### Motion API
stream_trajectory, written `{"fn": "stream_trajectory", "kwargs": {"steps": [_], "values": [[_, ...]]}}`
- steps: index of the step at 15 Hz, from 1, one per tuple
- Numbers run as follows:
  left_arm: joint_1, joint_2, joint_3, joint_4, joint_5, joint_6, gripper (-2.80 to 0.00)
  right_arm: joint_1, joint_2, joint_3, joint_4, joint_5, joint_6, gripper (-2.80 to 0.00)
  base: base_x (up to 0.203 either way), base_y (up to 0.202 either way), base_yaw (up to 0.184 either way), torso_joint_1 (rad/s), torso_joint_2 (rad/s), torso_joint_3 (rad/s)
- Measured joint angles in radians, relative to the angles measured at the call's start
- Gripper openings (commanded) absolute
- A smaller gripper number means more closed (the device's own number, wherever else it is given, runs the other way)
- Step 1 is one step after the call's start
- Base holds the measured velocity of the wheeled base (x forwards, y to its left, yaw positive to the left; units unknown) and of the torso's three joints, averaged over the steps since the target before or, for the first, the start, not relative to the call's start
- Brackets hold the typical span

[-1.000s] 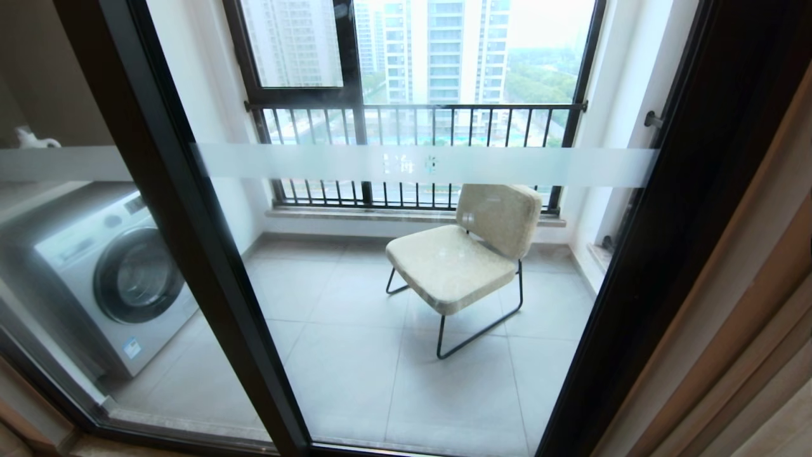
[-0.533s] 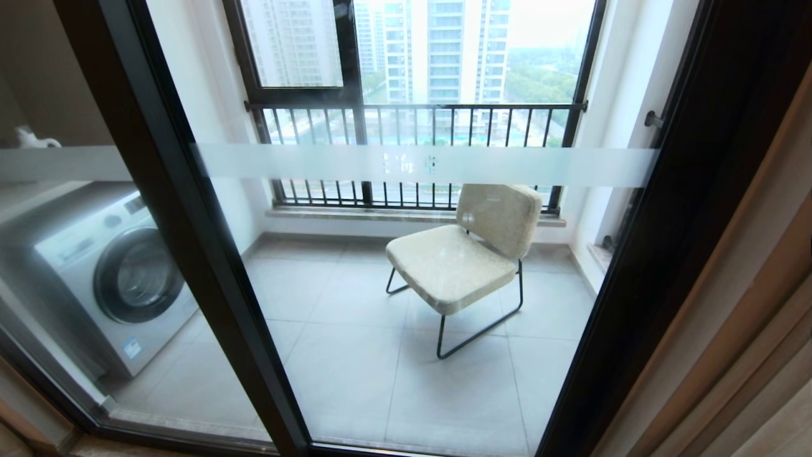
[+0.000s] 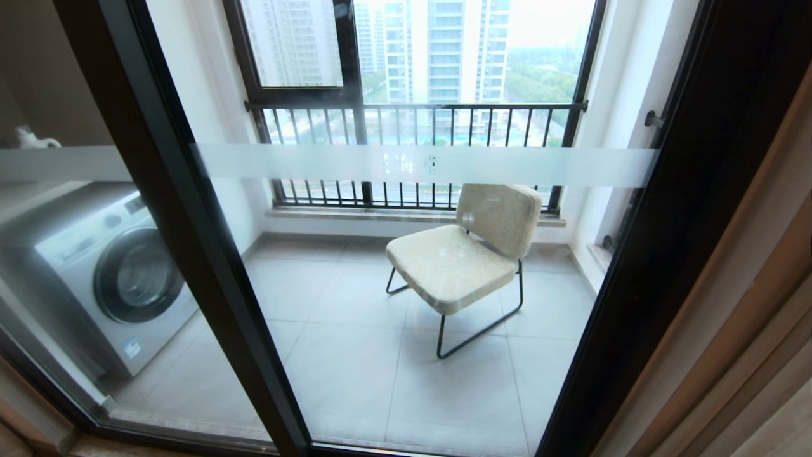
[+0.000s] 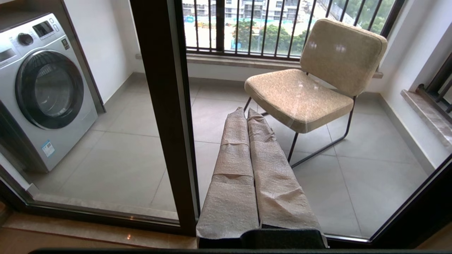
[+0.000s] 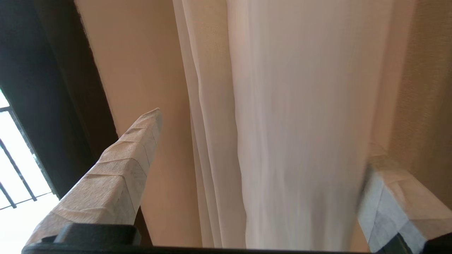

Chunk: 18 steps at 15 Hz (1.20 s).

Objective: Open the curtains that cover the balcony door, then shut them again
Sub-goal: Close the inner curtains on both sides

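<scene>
Your right gripper stands wide apart, its taped fingers flanking the thin white sheer curtains. Your left gripper is pressed together, facing the black-framed glass balcony door, uncovered.

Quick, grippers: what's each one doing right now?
Left gripper: closed, empty, pointing at the balcony door.
Right gripper: open, with the white sheer curtain between its fingers, not clamped.

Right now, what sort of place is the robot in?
Likely a high-rise flat, facing a laundry balcony through the glass balcony door: washing machine, chair, tower blocks beyond the railing.
</scene>
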<state>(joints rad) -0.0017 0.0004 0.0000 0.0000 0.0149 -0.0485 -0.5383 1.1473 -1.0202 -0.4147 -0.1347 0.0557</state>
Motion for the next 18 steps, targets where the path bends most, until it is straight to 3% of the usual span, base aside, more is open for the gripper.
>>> {"fn": "stream_trajectory", "kwargs": {"steps": [8,9,18], "values": [[0.000,0.000,0.000,0.000,0.000,0.000,-2.80,0.000,0.160,-0.104,-0.016,0.000,0.003,0.00,0.000,0.000,0.000,0.000,0.00,0.000],[0.000,0.000,0.000,0.000,0.000,0.000,-2.80,0.000,0.175,-0.114,-0.017,0.001,0.003,-2.80,0.000,0.000,0.000,0.000,0.00,0.000],[0.000,0.000,0.000,0.000,0.000,0.000,-2.80,0.022,0.199,-0.113,-0.007,0.005,0.040,-2.80,0.000,0.000,0.000,0.000,0.00,0.000]]}}
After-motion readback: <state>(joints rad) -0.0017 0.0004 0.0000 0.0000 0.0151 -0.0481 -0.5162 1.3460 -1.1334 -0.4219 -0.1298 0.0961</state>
